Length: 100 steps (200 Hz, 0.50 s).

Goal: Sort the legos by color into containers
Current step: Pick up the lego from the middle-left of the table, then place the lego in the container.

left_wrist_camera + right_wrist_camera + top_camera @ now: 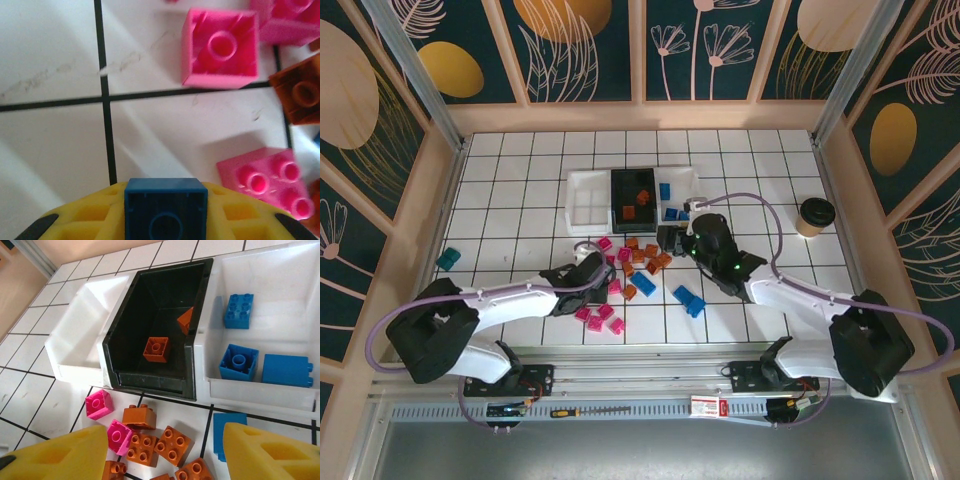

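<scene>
Pink legos (606, 311): lying scattered lower centre.
Orange legos (156, 349): two sitting in black tray (150, 380).
Blue legos (239, 361): three resting in right-hand white tray (260, 390).
Blue lego (165, 210): sitting bottom centre.

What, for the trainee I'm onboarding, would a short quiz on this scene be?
1. True or false: the black rectangular plastic tray holds orange-brown plastic bricks.
2. Between the left gripper's yellow foam pads sits: A) a pink brick, B) a small blue plastic brick, C) nothing.
3. Fill in: the right wrist view shows ___ blue bricks in the white rectangular plastic tray beside the black one.
Key: 1 true; 2 B; 3 three.
</scene>
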Motion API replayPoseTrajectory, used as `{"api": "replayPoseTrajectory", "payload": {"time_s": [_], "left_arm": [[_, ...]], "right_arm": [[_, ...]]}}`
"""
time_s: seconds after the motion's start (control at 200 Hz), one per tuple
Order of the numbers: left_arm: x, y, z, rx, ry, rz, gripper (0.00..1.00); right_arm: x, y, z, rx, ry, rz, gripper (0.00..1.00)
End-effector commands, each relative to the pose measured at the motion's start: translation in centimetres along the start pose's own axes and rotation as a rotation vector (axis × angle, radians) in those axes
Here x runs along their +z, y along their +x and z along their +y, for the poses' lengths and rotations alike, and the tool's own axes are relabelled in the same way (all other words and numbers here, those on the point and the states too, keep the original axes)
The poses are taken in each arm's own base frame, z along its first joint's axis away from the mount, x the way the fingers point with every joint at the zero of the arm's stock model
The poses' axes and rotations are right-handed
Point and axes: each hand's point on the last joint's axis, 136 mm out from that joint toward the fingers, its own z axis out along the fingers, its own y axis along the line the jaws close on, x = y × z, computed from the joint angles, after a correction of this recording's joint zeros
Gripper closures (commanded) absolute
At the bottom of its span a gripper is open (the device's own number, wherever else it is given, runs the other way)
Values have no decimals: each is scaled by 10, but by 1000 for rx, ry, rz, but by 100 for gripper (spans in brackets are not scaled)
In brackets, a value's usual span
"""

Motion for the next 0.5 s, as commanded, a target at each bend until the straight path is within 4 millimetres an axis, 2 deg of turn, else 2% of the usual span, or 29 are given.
{"api": "replayPoseTrajectory", "payload": {"time_s": [0.0, 0.165, 0.185, 0.205, 0.265, 0.385, 0.4, 0.495], "left_arm": [[-25, -50, -24, 15, 47, -120, 71], [-48, -119, -69, 36, 135, -241, 75], [-45, -122, -73, 43, 138, -242, 75], [-51, -137, -83, 41, 162, -267, 75], [-52, -161, -102, 53, 189, -298, 76], [-42, -196, -136, 71, 241, -312, 77], [-31, -196, -139, 78, 233, -295, 77], [-9, -216, -155, 85, 225, -294, 77]], "right_arm": [[-12, -9, -10, 41, 40, -69, 38], [-28, 4, -28, 86, 83, -86, 37], [-30, 7, -30, 91, 88, -83, 37], [-32, 9, -33, 97, 92, -84, 37], [-38, 16, -39, 111, 102, -80, 37], [-47, 31, -49, 132, 124, -60, 37], [-48, 33, -51, 135, 127, -57, 37], [-54, 40, -57, 152, 140, -54, 37]]}}
